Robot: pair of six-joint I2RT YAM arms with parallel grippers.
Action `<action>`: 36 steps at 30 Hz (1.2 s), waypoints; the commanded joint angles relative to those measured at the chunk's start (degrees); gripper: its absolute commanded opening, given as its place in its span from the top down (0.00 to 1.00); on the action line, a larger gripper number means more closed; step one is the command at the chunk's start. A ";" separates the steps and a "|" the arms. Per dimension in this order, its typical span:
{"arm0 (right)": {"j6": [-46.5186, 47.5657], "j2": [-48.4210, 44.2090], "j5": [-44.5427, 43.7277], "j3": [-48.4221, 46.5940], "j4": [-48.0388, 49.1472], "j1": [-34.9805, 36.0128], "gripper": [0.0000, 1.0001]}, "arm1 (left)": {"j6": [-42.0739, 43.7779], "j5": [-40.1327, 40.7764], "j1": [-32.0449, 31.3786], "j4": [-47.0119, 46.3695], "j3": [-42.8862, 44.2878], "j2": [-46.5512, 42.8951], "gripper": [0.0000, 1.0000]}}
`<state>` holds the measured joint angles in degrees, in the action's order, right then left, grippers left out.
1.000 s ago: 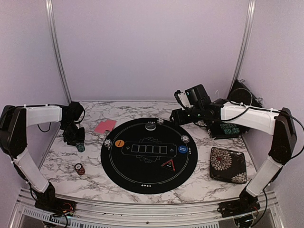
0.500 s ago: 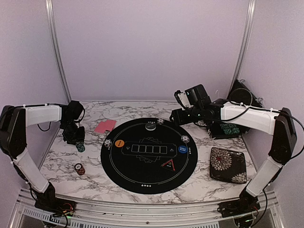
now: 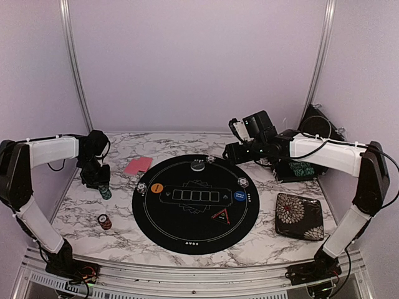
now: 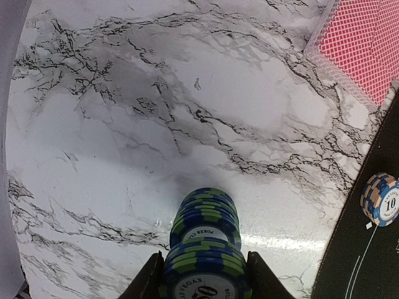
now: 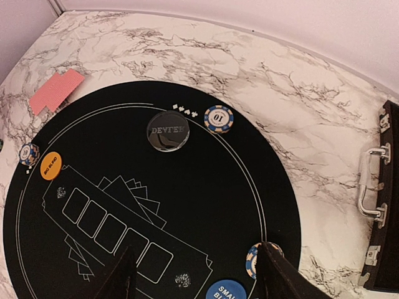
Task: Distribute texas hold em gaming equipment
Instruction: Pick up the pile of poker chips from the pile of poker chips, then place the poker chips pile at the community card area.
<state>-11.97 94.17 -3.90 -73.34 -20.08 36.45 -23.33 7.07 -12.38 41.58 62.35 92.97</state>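
My left gripper is shut on a small stack of blue-and-green poker chips. It hangs just above a second blue-and-green stack standing on the marble left of the mat. Pink-backed cards lie further back, and a red chip stack stands nearer. On the black mat are an orange button, a blue button, a triangle marker, a dealer button and three striped chip stacks. My right gripper hovers open and empty over the mat's far right.
A floral-patterned case lies right of the mat. An open black case stands at the back right by the right arm. Walls close in the table on three sides, and a metal rail runs along the near edge.
The left gripper has shifted very slightly up and back with its chips. The right arm has not moved.
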 commanded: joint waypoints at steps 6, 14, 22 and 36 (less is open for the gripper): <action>0.27 0.14 1.07 0.55 2.09 -0.92 0.37 | -2.77 0.41 -4.06 3.16 3.62 -1.99 0.65; 0.45 -1.19 1.76 2.69 2.81 -1.88 0.37 | -6.47 0.82 -10.95 3.84 6.66 -0.16 0.65; 0.50 -2.48 1.09 5.19 3.02 -2.93 0.37 | -10.79 0.93 -19.96 3.85 12.02 4.85 0.65; -1.36 -5.88 -0.58 7.98 1.04 -3.41 0.37 | -12.56 0.28 -31.96 4.49 30.38 21.95 0.66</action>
<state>-12.25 90.63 -3.53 -65.60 -18.50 33.56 -35.38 7.53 -42.22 44.34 87.46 110.72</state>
